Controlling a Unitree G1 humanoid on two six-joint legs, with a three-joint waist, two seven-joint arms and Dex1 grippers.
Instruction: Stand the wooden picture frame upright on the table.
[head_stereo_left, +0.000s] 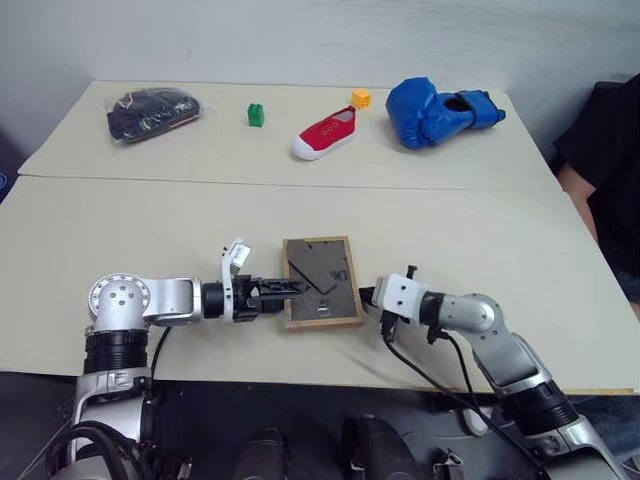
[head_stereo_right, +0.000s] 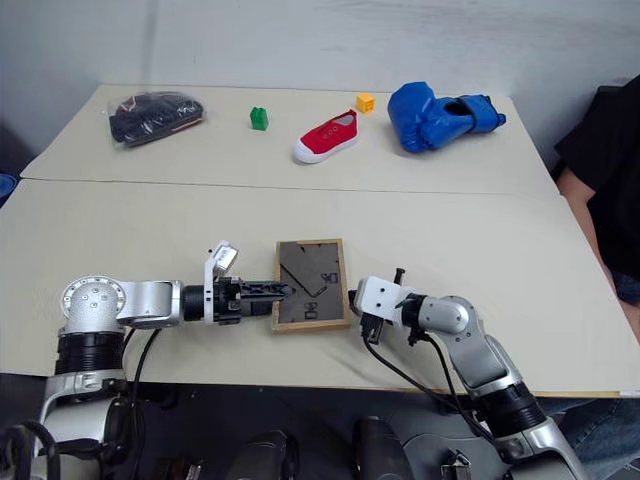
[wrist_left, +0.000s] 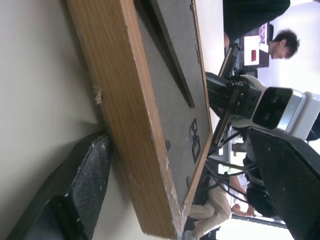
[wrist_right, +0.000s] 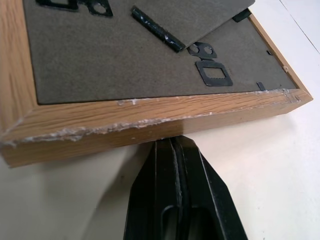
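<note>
The wooden picture frame (head_stereo_left: 320, 280) lies flat on the table (head_stereo_left: 480, 250) near its front edge, dark back (wrist_right: 115, 55) facing up. My left gripper (head_stereo_left: 293, 289) reaches in from the left and is open, its jaws straddling the frame's left edge. One finger (wrist_left: 85, 180) rests low on the table against the wood and the other finger (wrist_left: 290, 175) hangs above the back. My right gripper (wrist_right: 175, 147) is shut with nothing in it, its tips pressed against the frame's right edge (wrist_right: 150, 117).
On the far table section sit a black bag (head_stereo_left: 150, 112), a green block (head_stereo_left: 256, 115), a red shoe (head_stereo_left: 325, 133), a yellow block (head_stereo_left: 361, 98) and a blue boxing glove (head_stereo_left: 435, 108). A person (head_stereo_left: 605, 150) sits at the right edge. A seam (head_stereo_left: 200, 181) crosses the table.
</note>
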